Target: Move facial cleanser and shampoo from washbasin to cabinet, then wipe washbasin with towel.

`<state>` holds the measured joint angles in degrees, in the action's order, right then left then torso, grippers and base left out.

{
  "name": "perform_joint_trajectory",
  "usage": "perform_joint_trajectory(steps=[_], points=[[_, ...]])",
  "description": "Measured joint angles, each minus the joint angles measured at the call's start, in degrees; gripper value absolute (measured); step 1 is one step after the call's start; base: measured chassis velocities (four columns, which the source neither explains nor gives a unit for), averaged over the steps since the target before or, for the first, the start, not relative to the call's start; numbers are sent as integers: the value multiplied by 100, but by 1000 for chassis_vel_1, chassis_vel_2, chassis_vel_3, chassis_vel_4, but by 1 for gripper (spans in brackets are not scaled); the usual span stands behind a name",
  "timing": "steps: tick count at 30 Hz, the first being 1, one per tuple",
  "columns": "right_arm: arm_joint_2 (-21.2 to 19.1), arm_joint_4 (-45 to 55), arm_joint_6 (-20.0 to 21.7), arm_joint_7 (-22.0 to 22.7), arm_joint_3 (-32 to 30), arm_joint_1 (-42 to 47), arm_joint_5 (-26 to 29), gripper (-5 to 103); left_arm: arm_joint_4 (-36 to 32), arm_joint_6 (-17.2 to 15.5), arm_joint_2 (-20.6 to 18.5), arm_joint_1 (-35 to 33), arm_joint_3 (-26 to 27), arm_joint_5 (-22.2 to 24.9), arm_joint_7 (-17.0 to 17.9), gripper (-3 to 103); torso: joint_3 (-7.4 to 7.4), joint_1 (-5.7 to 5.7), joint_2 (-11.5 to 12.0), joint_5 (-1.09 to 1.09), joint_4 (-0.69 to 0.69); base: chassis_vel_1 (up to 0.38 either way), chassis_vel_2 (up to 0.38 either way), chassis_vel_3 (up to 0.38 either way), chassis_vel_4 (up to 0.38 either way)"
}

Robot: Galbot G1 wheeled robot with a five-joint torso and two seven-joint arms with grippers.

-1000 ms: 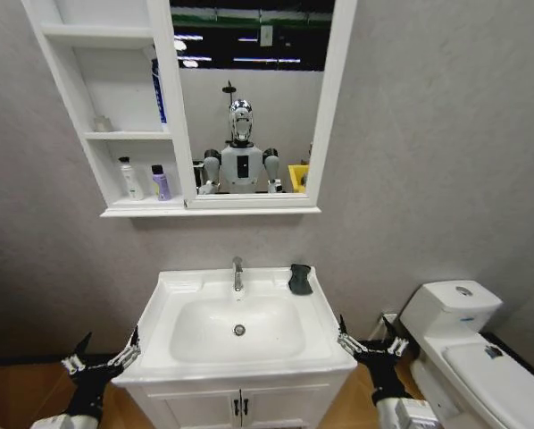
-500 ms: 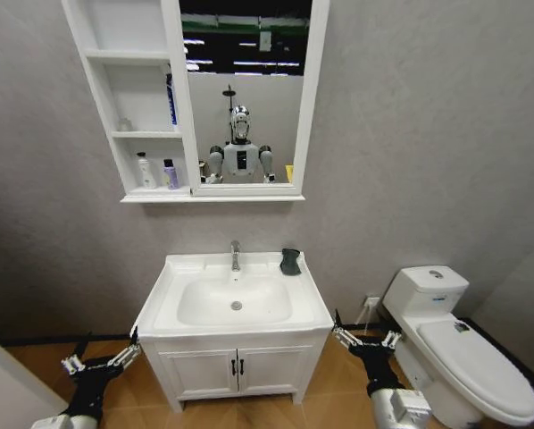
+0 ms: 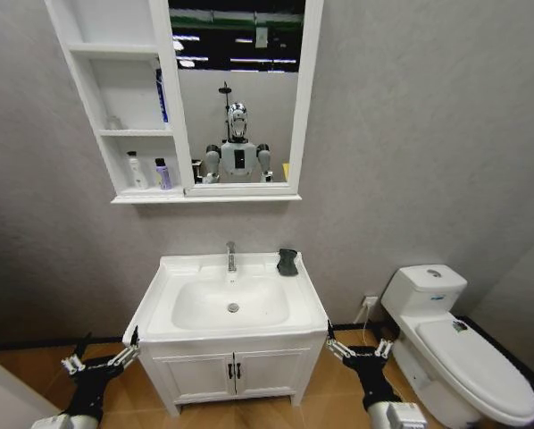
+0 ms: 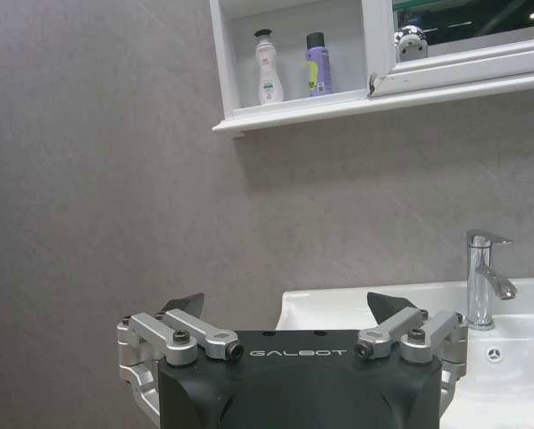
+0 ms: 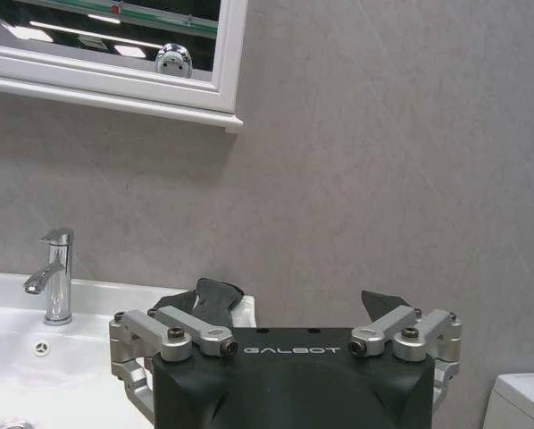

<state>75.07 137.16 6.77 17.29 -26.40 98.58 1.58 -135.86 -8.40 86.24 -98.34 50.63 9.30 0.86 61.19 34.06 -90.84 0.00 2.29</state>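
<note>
We judge the small dark grey towel (image 3: 287, 262), lying on the white ceramic washbasin's (image 3: 160, 304) back right corner beside the chrome tap (image 3: 230, 256), soft and light, best pinched at a raised fold. Both the left gripper (image 3: 100, 362) and right gripper (image 3: 352, 349) hang spread and empty beside the floor cupboard. Since half a second ago our head camera's view has shifted slightly; two bottles (image 3: 147, 172) already stand in the white wall cabinet (image 3: 97, 89).

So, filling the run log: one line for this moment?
bottles: on cabinet | towel: on washbasin | left gripper: open, low | right gripper: open, low

Glossy ceramic washbasin (image 3: 164, 308) — chrome tap (image 3: 230, 256) (mirror-bright) — matt cloth towel (image 3: 287, 262)
</note>
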Motion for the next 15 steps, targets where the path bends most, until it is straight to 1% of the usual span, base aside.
perform_joint_trajectory(steps=[8, 15], points=[[19, 27, -33, 1, 42, 108, -80, 100, 0, 0, 0, 0, 0, 0, 0, 100, 1, 1, 0, 0, 0, 0, 0, 0, 0], [21, 28, -66, 7, 47, 146, -113, 100, 0, 0, 0, 0, 0, 0, 0, 100, 0, 1, 0, 1, 1, 94, -29, -84, 13]])
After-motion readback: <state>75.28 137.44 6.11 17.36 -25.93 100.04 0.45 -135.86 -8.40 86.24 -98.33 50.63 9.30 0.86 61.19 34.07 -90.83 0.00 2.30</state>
